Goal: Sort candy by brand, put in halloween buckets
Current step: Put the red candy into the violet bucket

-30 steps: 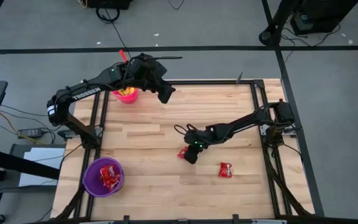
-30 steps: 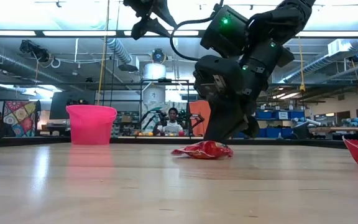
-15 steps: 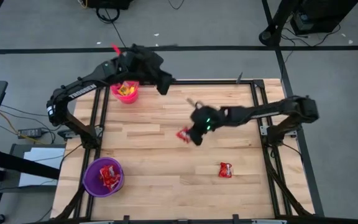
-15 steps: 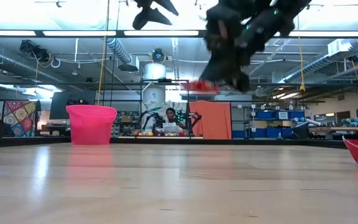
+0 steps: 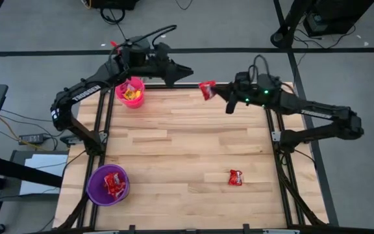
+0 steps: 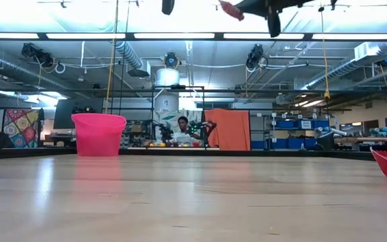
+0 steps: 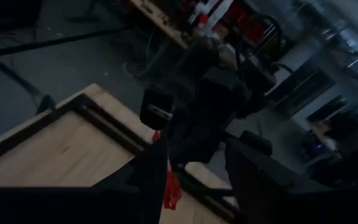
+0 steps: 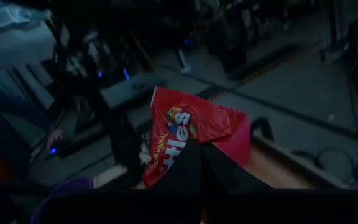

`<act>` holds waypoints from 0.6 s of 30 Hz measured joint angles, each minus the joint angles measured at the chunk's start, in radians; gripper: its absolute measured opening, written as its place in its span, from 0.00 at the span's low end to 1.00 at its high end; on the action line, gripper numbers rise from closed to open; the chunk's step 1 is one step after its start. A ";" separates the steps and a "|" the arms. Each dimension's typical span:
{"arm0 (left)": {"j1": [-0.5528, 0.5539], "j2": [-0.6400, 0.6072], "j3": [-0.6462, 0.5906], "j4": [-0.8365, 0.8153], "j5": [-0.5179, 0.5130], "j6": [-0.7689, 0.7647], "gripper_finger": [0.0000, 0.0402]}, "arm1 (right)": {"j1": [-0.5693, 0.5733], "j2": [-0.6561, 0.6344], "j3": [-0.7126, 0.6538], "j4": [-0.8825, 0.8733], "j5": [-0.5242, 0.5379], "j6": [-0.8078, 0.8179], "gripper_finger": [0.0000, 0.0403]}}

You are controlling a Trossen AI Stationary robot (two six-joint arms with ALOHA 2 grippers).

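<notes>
Grey floor (image 5: 193,26) around the table; ceiling strip lights (image 6: 180,35) glow overhead.

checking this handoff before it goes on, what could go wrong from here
1. The right gripper pinches the shiny red candy packet high over the table's far edge; a slip could drop it off the wooden table.
2. The left gripper is open and close by, so the arms might collide.
3. Another red packet lies alone, unsorted.

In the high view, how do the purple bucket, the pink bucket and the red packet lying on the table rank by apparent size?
1. purple bucket
2. pink bucket, partly hidden by the left arm
3. red packet, by far the smallest
</notes>
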 joint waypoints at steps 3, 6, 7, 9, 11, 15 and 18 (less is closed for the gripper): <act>0.000 0.020 0.000 0.002 0.004 -0.025 0.42 | -0.011 -0.035 0.000 0.002 0.020 -0.026 0.00; -0.003 0.050 0.000 0.006 0.006 -0.033 0.42 | -0.016 -0.046 0.000 0.003 0.031 -0.044 0.00; -0.003 0.060 0.000 0.006 0.010 -0.042 0.42 | -0.017 -0.046 0.000 0.002 0.034 -0.048 0.00; -0.006 0.084 0.000 0.010 0.020 -0.046 0.42 | -0.017 -0.045 0.000 0.000 0.034 -0.053 0.00; -0.007 0.102 -0.001 0.022 0.030 -0.051 0.42 | -0.019 -0.044 0.000 0.001 0.034 -0.066 0.00; -0.008 0.114 -0.001 0.055 0.039 -0.068 0.42 | -0.019 -0.043 0.000 0.000 0.034 -0.068 0.00; -0.008 0.125 -0.001 0.090 0.050 -0.073 0.42 | -0.022 -0.043 0.000 -0.001 0.033 -0.075 0.00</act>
